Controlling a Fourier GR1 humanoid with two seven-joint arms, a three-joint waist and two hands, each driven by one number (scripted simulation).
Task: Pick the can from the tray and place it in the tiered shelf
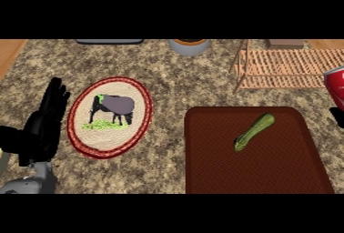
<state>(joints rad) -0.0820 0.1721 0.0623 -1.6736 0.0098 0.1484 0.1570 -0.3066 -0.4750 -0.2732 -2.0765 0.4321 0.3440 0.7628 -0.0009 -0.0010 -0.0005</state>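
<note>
– Speckled stone counter (181, 86) fills the view. What's on it?

– Brown tray (269, 173) at 5 o'clock, with only a green courgette (254, 132) lying slantwise on it. Wicker tiered shelf (289, 68) at 1 o'clock. Oval plate (101, 139) with a red rim and an animal picture at 9 o'clock. Grey pot (190, 46) at 12, cut by the top edge.

– And the can?

– Red can (336, 86) is at 3 o'clock, half cropped by the right edge. It is off the tray, just beyond the tray's far right corner and close under the shelf's near edge. It looks tilted, top leaning inward.

– Who has it?

– Right hand (337, 117) shows only as a black sliver just below the can at 3 o'clock. Cannot tell whether it is closed round the can. My reading is that the can is being carried, since it sits where no surface obviously bears it.

– Left hand?

– Left hand (47, 118) is at 9 o'clock beside the plate, open, fingers straight and pointing up, holding nothing. It is resting and well away from the tray, likely parked so the right side has room.

– Stage?

– Judged: pick done, transfer under way. The next move calls for going toward 1 o'clock and clearing the shelf's wicker frame. Risk: the tilted can could catch the shelf's edge.
</note>
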